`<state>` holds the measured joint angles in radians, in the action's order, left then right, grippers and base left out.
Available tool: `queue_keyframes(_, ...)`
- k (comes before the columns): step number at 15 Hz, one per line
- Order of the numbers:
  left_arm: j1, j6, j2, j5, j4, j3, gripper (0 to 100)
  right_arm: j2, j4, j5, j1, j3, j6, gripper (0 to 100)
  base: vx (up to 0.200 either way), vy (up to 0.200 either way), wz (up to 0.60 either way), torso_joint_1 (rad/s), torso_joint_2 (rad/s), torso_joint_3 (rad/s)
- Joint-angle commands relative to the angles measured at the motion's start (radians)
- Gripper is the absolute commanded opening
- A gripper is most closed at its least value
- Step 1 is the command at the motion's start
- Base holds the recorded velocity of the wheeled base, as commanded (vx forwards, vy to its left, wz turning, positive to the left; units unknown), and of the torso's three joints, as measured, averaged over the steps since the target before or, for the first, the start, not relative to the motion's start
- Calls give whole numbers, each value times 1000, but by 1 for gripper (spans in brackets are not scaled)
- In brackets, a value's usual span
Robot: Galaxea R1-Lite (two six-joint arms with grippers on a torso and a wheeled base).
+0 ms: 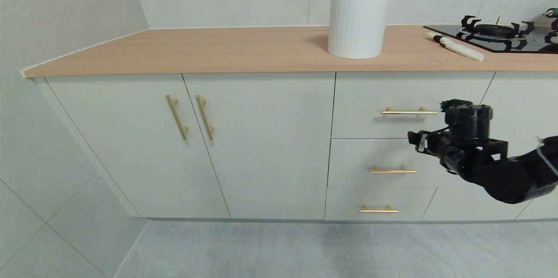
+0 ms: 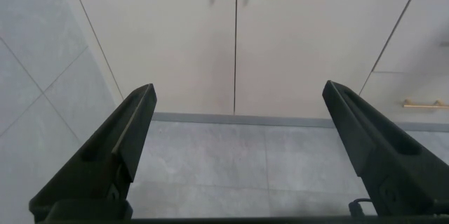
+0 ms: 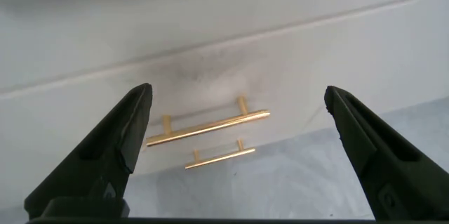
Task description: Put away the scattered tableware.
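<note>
On the counter [image 1: 218, 49], far to the right, lay the knife [image 1: 455, 46]: long, slim and pale cream, with a dark band close to its far end. It rested flat on the wood, just beside the front left corner of the black hob [image 1: 501, 36], its far end close to the hob's edge. Its long axis ran on a slant, from far-left to near-right, the near end toward the counter's front edge. Which end was the blade I could not tell. A tall white ribbed cylinder [image 1: 358, 12] stood upright on the counter to the knife's left, apart from it.

Below counter level, the right gripper [image 1: 415, 140] hung in front of the drawers, well apart from the knife, which lay above it and a little to its right. It pointed at the drawer fronts, between the top handle [image 1: 409, 112] and the middle handle [image 1: 392, 170]. In the right wrist view its fingers [image 3: 116, 147] were spread wide with nothing between them, and two brass handles showed past them.

The left gripper [image 2: 238, 147] was also spread wide and held nothing; it faced the grey floor [image 2: 231, 161] at the foot of the double doors [image 2: 235, 41], far from the knife.
</note>
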<state>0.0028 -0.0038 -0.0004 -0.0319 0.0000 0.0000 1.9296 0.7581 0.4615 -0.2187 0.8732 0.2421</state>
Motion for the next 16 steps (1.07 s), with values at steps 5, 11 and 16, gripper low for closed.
queue_keyframes(5,0,-1,0,0,0,0,100,-816,-10,55,-18,-421,-139,100,0,0,0,0,0,0)
queue_keyframes(11,0,-1,0,0,0,0,100,-1393,-313,42,-4,-568,-277,100,0,0,0,0,0,0)
queue_keyframes(16,0,-1,0,0,0,0,100,-1778,-554,26,121,-556,-415,100,0,0,0,0,0,0)
